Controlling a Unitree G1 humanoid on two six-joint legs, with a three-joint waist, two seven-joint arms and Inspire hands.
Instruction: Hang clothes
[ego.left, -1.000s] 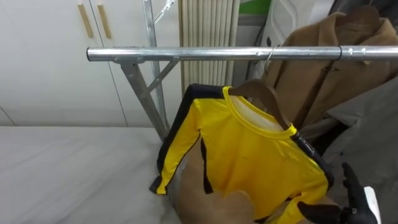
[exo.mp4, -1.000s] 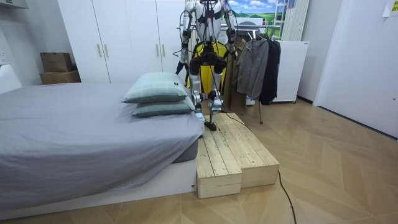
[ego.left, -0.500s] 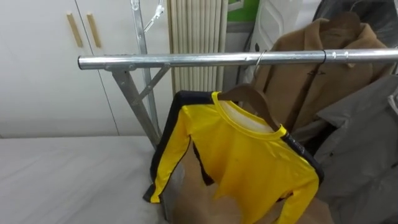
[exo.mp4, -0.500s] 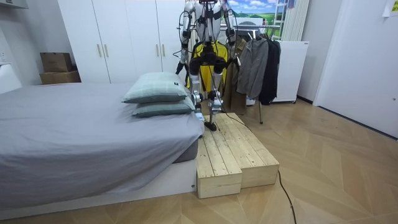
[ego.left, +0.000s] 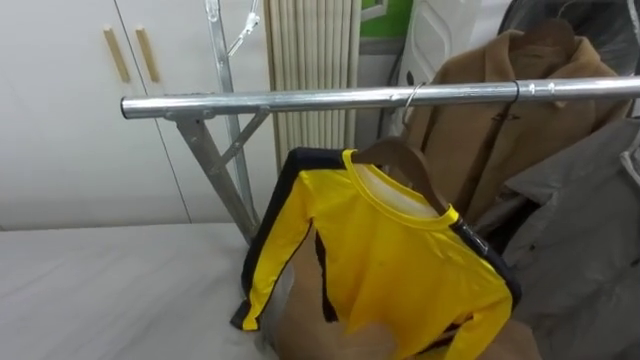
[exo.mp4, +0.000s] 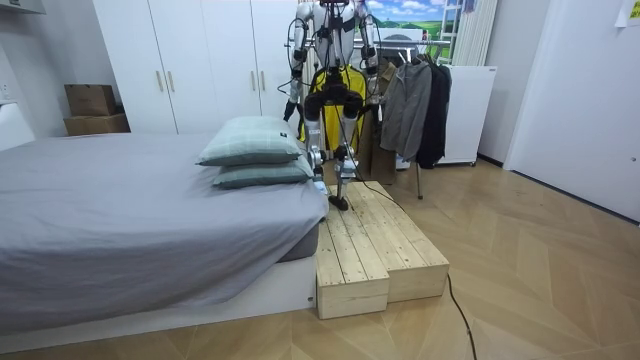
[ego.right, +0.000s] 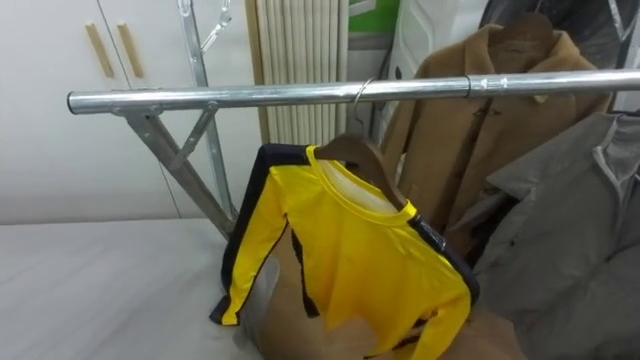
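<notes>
The yellow shirt (ego.left: 400, 260) tilts on its wooden hanger (ego.left: 396, 152), hook at the metal rail (ego.left: 300, 98). I cannot tell either hand's hold. Released with the hook half-caught, the hanger could slip off and drop the shirt.

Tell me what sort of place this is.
Most likely a bedroom: a bed with a grey cover and stacked pillows, white wardrobe doors along the wall, and a metal clothes rail carrying a brown coat, with a yellow shirt just below it.
</notes>
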